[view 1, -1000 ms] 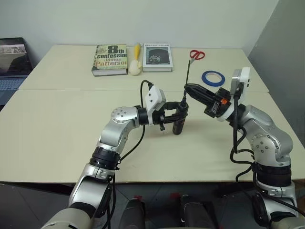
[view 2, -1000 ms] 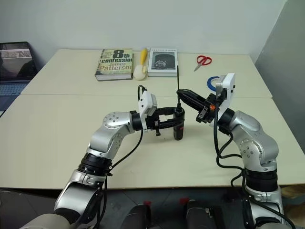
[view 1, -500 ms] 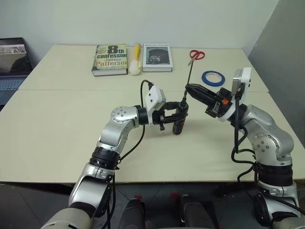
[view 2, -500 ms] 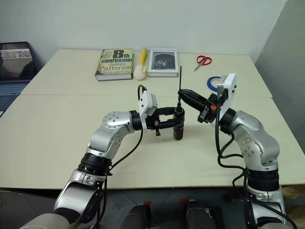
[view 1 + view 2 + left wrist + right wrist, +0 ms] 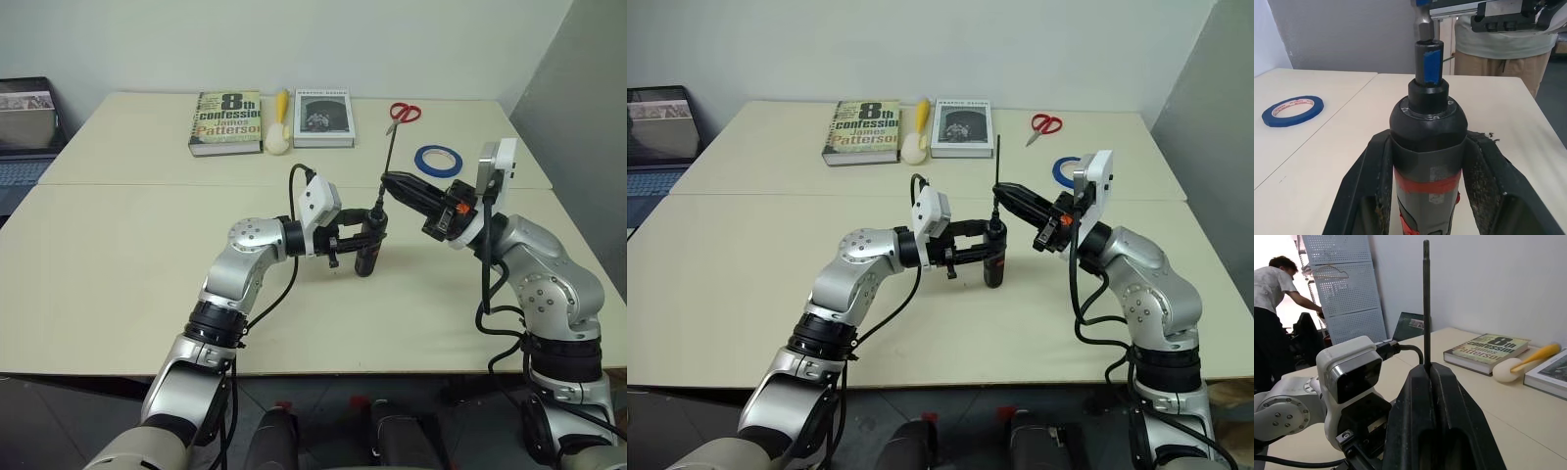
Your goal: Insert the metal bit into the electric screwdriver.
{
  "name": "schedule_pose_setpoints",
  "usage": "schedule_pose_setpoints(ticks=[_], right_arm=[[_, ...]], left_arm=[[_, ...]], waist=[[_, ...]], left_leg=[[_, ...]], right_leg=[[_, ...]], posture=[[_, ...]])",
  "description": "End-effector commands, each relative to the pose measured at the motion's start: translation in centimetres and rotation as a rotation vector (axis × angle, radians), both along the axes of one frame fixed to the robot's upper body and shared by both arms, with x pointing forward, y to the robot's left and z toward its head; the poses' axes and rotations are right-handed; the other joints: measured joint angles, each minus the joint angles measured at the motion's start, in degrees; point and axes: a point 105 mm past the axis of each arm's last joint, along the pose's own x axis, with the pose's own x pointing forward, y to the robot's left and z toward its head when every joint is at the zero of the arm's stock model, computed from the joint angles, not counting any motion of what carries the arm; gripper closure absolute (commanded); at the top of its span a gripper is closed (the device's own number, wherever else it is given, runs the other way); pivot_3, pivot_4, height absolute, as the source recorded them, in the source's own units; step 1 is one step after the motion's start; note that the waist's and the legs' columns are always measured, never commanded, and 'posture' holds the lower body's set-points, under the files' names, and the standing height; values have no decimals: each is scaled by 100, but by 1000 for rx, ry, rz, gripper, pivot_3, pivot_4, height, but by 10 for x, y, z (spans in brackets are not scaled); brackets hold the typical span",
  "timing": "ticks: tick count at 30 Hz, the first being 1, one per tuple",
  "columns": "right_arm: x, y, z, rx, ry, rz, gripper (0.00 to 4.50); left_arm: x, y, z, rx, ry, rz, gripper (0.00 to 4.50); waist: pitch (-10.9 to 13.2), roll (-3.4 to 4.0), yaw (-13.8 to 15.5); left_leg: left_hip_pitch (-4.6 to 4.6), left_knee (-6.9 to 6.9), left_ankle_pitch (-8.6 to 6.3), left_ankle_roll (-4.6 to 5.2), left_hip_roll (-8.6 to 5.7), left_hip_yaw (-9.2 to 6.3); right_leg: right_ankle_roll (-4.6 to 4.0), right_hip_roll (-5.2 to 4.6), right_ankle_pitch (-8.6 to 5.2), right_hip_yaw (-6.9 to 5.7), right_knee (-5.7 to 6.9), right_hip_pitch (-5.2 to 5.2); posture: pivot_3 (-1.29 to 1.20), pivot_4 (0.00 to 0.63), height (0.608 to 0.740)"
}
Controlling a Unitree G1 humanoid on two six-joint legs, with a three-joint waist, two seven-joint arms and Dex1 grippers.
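The electric screwdriver [image 5: 366,251] stands upright just above the table, a black body with a red band [image 5: 1426,183] and a blue-taped collar [image 5: 1429,61] at its top. My left gripper [image 5: 368,238] is shut on its body, a finger [image 5: 1369,191] on either side. My right gripper [image 5: 388,182] comes in from the right, shut on the metal bit [image 5: 391,152]. This thin grey rod [image 5: 1426,298] rises well above the fingertips. Its lower end [image 5: 1423,22] sits right at the screwdriver's collar; how deep it sits I cannot tell.
Along the table's far edge lie two books [image 5: 227,121] [image 5: 322,117], a yellow-handled white tool [image 5: 278,132] and red scissors [image 5: 405,113]. A blue tape roll [image 5: 438,159] lies behind the right gripper. A laptop [image 5: 24,147] sits far left. A person [image 5: 1276,308] stands in the background.
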Motion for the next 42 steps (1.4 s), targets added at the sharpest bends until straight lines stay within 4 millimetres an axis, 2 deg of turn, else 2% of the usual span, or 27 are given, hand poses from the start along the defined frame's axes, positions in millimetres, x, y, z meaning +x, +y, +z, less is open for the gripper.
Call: schedule_pose_setpoints(ticks=[1,6,25,42], right_arm=[[-6,0,20,20,-85,3,4500],[-7,1,30,34,-114,-3,4500],[-10,0,15,-6,-72,12,4500],[-13,3,11,-13,-57,30,4500]], left_arm=[[-3,-5,2,14,-10,-32,2843],[-4,-5,2,14,-9,-32,2843],[-3,-6,1,13,-2,-32,2843],[-4,-6,-1,15,3,-34,2843]], waist=[[0,0,-1],[0,0,0],[0,0,1],[0,0,1]], left_leg=[[0,0,0,0,0,0],[0,0,0,0,0,0],[-1,0,0,0,0,0],[-1,0,0,0,0,0]], right_leg=[[0,0,0,0,0,0],[0,0,0,0,0,-1],[0,0,0,0,0,-1],[0,0,0,0,0,-1]], posture=[[0,150,740],[0,150,740],[0,150,740],[0,150,740]])
